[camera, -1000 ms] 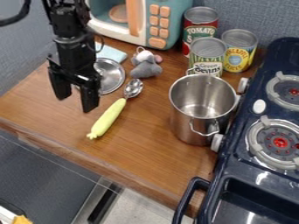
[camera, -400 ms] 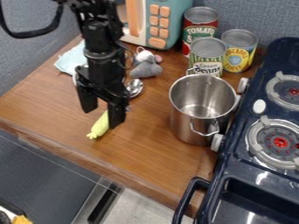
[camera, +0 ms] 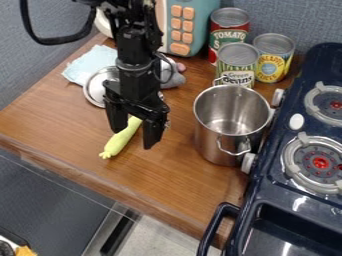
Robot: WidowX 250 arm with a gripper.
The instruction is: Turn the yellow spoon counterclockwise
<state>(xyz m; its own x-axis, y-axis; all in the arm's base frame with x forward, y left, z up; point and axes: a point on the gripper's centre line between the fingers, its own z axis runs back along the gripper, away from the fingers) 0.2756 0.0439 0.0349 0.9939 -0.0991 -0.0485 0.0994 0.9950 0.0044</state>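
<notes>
Partly behind your open, empty hand (camera: pixel 135 137): yellow spoon (camera: pixel 120 140). Approach step, likely; next you align, lower, grip.

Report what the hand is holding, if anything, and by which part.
Nothing held. The hand is open over the yellow spoon, its fingers apart; the spoon lies on the counter.
</notes>
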